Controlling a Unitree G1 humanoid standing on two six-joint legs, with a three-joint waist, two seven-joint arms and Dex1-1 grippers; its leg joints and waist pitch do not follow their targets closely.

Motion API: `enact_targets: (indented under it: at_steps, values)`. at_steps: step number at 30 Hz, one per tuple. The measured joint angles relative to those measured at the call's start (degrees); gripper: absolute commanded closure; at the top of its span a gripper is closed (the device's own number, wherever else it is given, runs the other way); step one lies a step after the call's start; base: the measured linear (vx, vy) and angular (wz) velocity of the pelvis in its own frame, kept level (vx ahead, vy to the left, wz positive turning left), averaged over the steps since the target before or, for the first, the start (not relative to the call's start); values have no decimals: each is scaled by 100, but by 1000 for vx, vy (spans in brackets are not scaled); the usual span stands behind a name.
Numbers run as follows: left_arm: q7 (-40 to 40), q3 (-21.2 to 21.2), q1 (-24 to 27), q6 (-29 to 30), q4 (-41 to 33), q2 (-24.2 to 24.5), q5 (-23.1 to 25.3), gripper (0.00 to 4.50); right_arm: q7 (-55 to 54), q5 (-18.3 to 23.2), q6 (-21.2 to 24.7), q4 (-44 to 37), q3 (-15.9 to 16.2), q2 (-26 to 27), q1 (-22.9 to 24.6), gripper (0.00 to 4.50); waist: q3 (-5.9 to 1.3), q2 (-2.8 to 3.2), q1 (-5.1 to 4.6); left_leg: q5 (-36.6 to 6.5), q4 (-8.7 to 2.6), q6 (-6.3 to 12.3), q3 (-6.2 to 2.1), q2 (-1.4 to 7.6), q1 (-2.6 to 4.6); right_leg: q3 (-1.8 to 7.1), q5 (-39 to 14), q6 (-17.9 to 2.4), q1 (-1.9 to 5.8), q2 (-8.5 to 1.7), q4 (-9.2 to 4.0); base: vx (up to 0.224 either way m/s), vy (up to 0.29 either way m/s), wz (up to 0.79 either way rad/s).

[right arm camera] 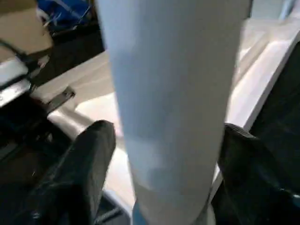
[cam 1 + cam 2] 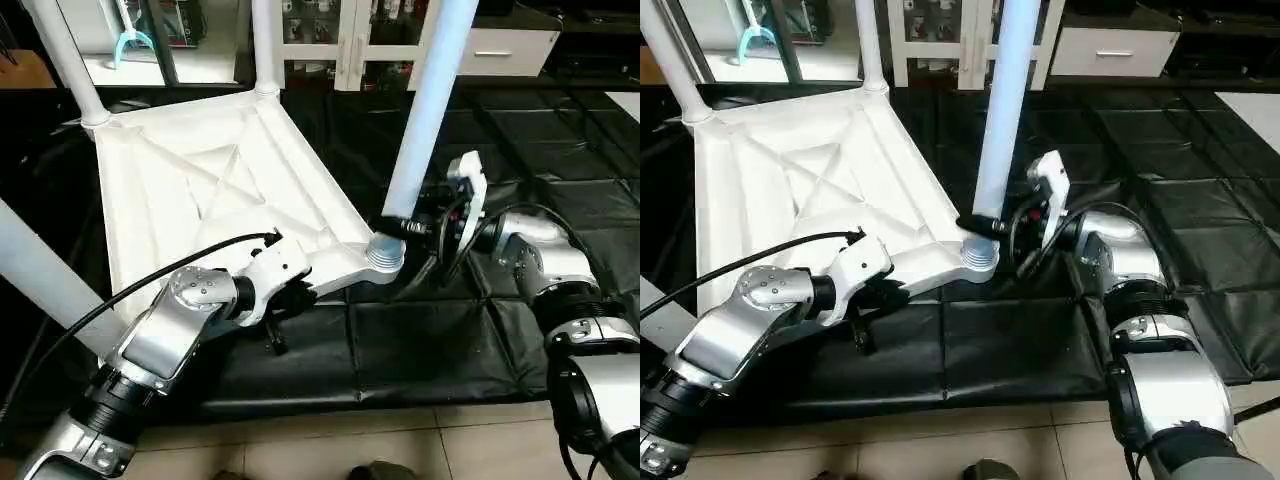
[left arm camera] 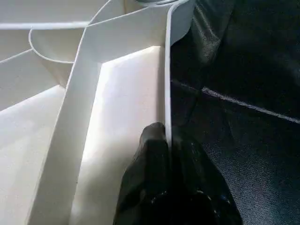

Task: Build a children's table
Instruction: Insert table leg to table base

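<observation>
You have three legs standing in the upturned top [image 2: 200,190], whose rim the left gripper [image 3: 166,140] pinches. The fourth leg [image 2: 425,110] stands between the spread fingers [image 1: 89,154] of your right gripper [image 1: 164,154], over its socket [image 2: 385,255], not seated fully, I think.

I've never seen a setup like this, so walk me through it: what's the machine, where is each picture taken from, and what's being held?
It is a humanoid robot with two silver arms. Two pictures come from cameras on its head, two from its wrists. On a work table covered with a black sheet lies a white table top, upside down, with legs standing in its corners. The left gripper is shut on the top's thin edge. The right gripper has its fingers either side of one leg, just above its corner socket; the pictures do not settle whether it grips the leg.
</observation>
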Motion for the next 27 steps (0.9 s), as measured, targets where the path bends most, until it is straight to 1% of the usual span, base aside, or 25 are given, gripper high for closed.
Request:
enact_targets:
  at_steps: [2, 5, 6, 9, 10, 12, 21, 27]
  values:
    - [-8, 0, 8, -9, -6, 5, 4, 450, 53, -20, -38, 120, 27, -8, 0, 157, -1, -3, 2, 0, 1, 0, -1, 1, 0, -2, 0, -1, 0, 0, 2, 0, 0, 0]
    - [-39, -3, 25, -14, -28, 16, 3, 450, 58, -24, -90, 203, 26, -26, -12, 176, -2, -3, 8, 0, 7, 0, -1, 1, 0, -2, 0, -1, 0, 0, 5, 0, 0, 0]
    - [-39, -5, 26, -19, -28, 17, 5, 450, 65, -31, -116, 248, 25, -25, -28, 201, -2, -3, 9, 0, 10, 0, -1, 1, 0, -2, 0, -1, 0, 0, 7, 0, 0, 0]
    - [-46, -9, 30, -28, -29, 17, 9, 450, 62, -115, -169, 324, -1, -26, -62, 213, -2, -3, 14, 0, 14, 0, -2, 2, -1, -2, 0, -1, 0, 0, 10, 0, 0, 0]
    - [-48, -10, 31, -28, -29, 16, 12, 450, 63, -144, -184, 325, -4, -25, -68, 228, -5, -5, 15, 0, 15, 0, -2, 2, -1, -2, 0, -1, 0, 0, 11, 0, 0, 0]
    - [-48, -10, 36, -28, -34, 16, 17, 450, 63, -151, -201, 333, -4, -25, -68, 243, -6, -7, 17, 0, 16, 0, -2, 3, -1, -3, 0, -1, 0, 0, 13, 0, 0, 0]
    - [-48, -10, 93, -27, -101, 34, 61, 450, 130, -247, -368, 501, 1, -1, -137, 254, -23, -28, 24, 0, 23, 1, -4, 6, -1, -7, -1, -1, 0, 0, 22, 0, 0, 0]
    - [-48, -10, 122, -28, -122, 36, 66, 450, 140, -261, -411, 510, -6, 17, -122, 254, -25, -30, 34, 0, 44, 1, -6, 8, -1, -8, -4, -6, 0, 0, 47, 0, 0, 0]
